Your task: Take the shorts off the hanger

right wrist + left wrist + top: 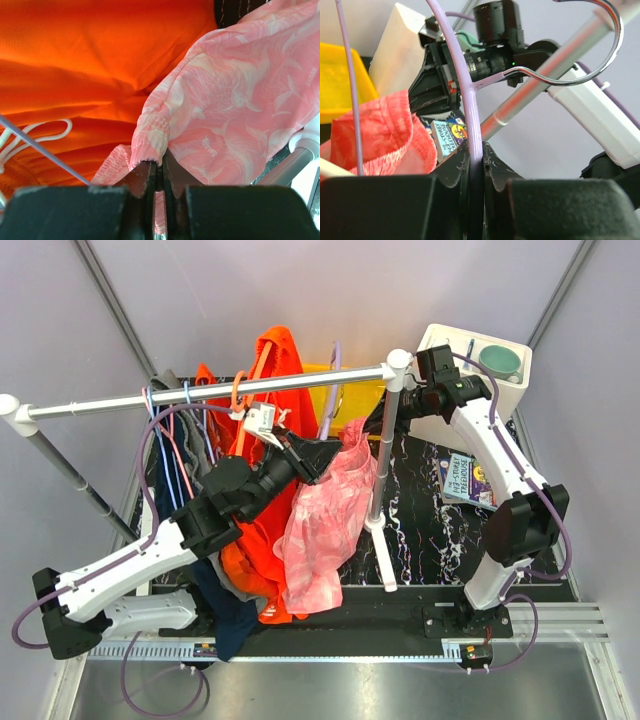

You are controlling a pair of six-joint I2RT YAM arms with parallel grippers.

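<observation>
While left hand (476,172) is clamped on the lilac hanger (472,115) wire, right hand (159,172) looks pinched on the pink shorts (240,100) waistband, though the view is tight. Pink shorts hang under the rail (100,403), touching orange shorts (100,50).

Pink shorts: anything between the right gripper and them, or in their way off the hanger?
Nothing between: the right gripper pinches the pink shorts. The left gripper holds the lilac hanger. Toward the right arm, the rack's upright post stands right beside them; the orange shorts hang against the other side.
</observation>
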